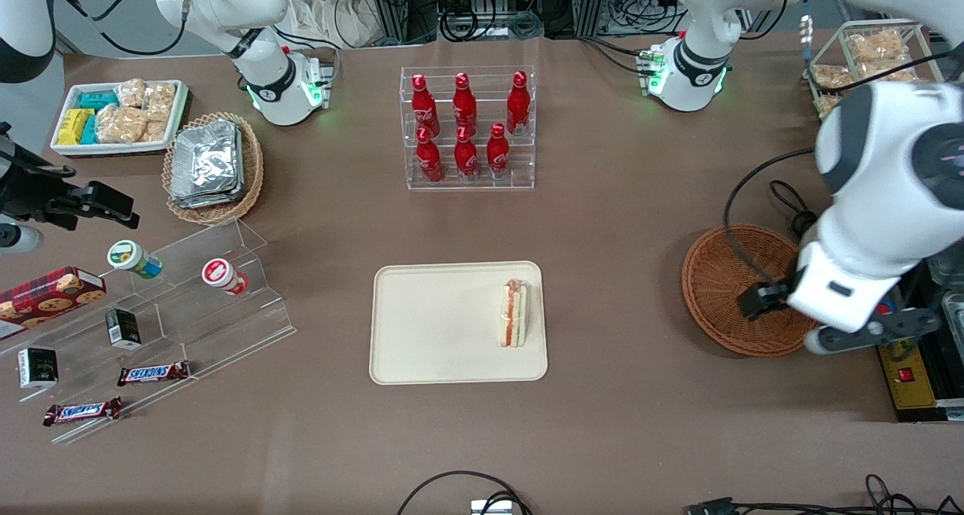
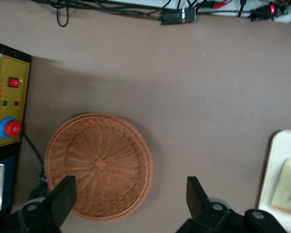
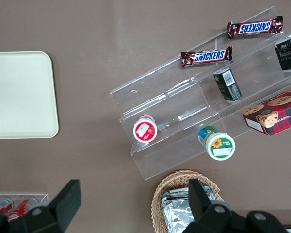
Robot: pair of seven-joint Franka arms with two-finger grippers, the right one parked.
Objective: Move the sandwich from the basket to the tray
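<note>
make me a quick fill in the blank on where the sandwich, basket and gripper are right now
1. The sandwich lies on the ____.
2. The reddish-brown basket holds ____.
3. The left gripper hangs above the basket with its fingers ____.
4. The clear rack farther from the front camera than the tray holds six red ____.

Missing words: tray; nothing; open; bottles
</note>
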